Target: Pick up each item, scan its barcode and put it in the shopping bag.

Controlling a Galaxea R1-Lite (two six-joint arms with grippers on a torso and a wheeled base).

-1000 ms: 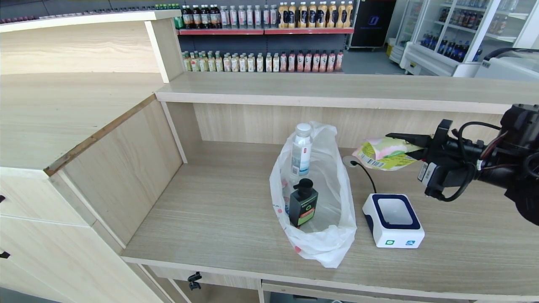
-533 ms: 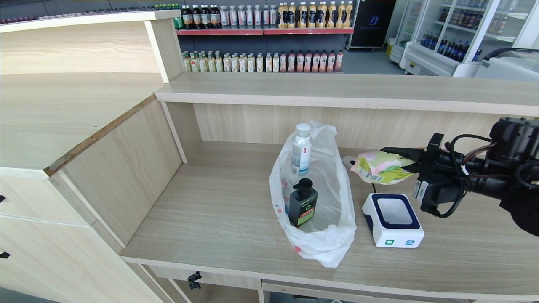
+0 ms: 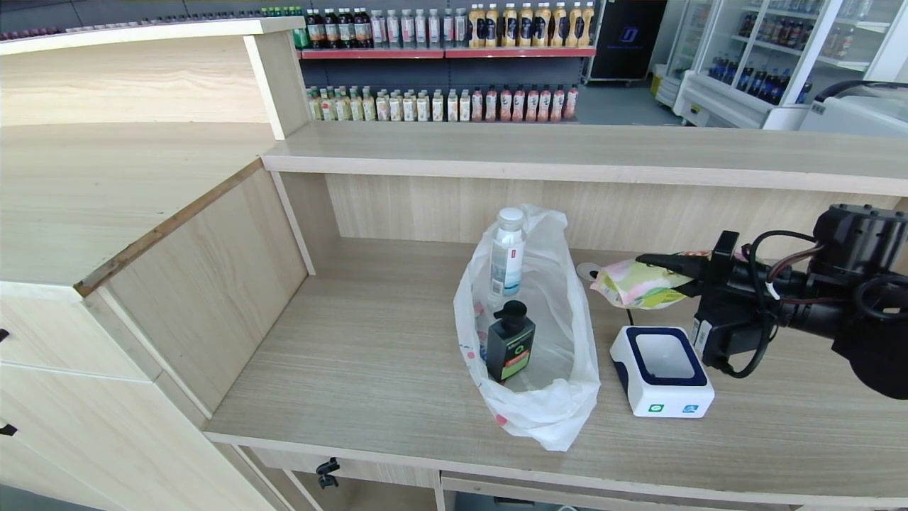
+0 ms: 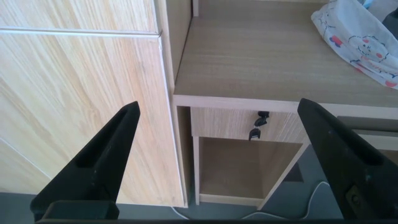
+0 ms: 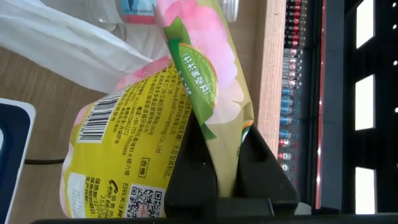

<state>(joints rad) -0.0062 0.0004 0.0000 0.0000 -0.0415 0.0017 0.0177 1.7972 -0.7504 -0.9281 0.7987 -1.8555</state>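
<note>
lowered and drawn in toward the scanner (image 3: 663, 371) over the last second: right gripper (image 3: 674, 266) with the snack pouch (image 3: 638, 282), barcode side now turned further from the head view.

far left, low beside the counter (image 3: 369, 369): left gripper (image 4: 214, 155), fingers spread wide, holding nothing, facing the cabinet front (image 4: 81, 81) under the desktop. next along, lying on the counter: shopping bag (image 3: 560, 404), mouth open, already holding a white bottle (image 3: 508, 255) upright at the back and a dark pump bottle (image 3: 511, 342) in front of it. right of the bag, near the scanner's far end and apart from it: the snack pouch, off the counter, clamped along its sealed edge between the right gripper's fingers (close up in the wrist view, snack pouch (image 5: 155, 124) pinched at the flat seam, barcode printed on the yellow back panel).

judged light, soft and crinkly, with a slick film skin; likely to swing, twist or buckle if carried by a corner. best held as now, on the flat seam and not on the puffed belly, with firm pressure against slipping. probably calls for keeping the barcode panel smooth and turned toward the scanner window. should drop easily into the open bag afterwards; worth minding the thin bag walls folding inward.
</note>
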